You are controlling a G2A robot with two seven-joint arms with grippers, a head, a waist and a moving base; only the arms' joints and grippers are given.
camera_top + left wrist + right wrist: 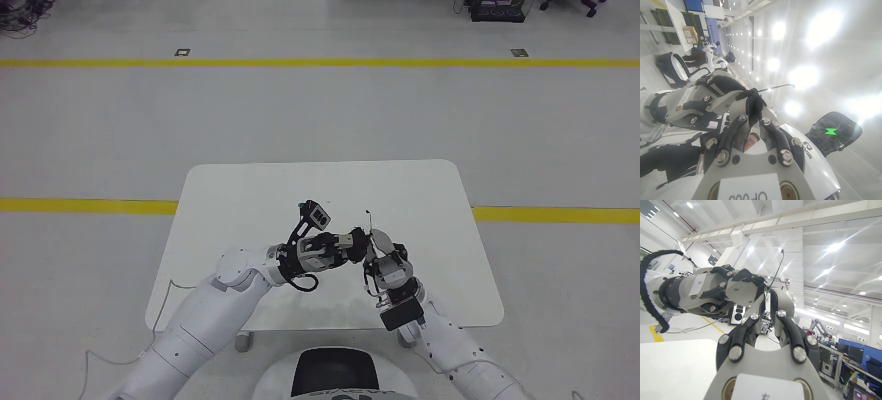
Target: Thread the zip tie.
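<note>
Two sets of jaws, left and right, meet above the bench (pixel 250 200), the right still closing, the left clamped tight on the black zip tie (pixel 779 264), its tail jutting free.

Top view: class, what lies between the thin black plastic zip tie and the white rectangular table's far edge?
Nothing: the top view shows the white rectangular table bare from the thin black plastic zip tie to its far edge.
</note>
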